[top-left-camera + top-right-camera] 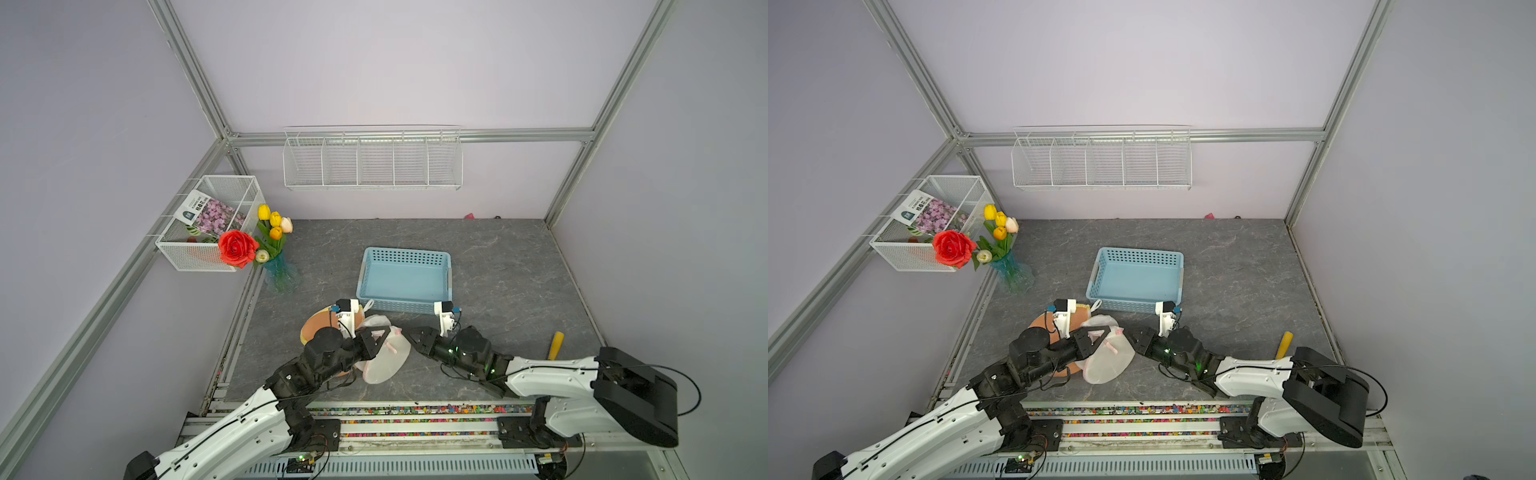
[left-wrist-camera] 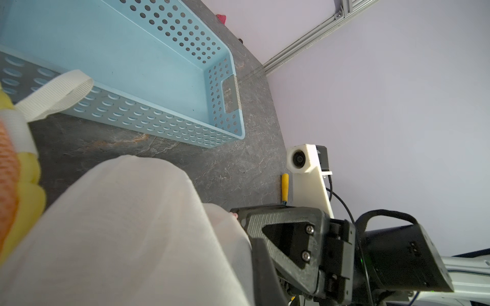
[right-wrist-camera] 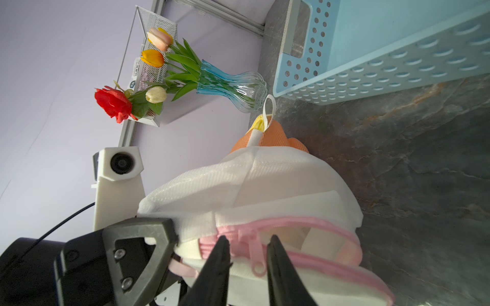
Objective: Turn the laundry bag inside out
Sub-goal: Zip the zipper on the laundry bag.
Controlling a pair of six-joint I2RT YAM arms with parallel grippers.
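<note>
The white mesh laundry bag with the pink zipper (image 1: 386, 361) sat bunched on the grey stone-look tabletop (image 1: 498, 291). It was just in front of the pale blue perforated plastic basket (image 1: 405, 307) and partly on top of a round orange mesh pouch with yellow trim (image 1: 316, 326). The left gripper (image 1: 384, 332) was pressed together, and from the right wrist view it looked like it was pinching a fold of the white mesh right by the zipper, holding that edge up a bit. The right gripper (image 3: 248, 241) had its jaws a little apart, one either side of the pink zipper pull (image 3: 257, 261), not actually squeezing it as far as I could see. The zip looked at least partly undone, since there was a gap between the pink tracks. So honestly I'd call this early days: mouth maybe open, one edge held, but none of the inside was pulled through. Whole inversion was left to do, I reckon.
</note>
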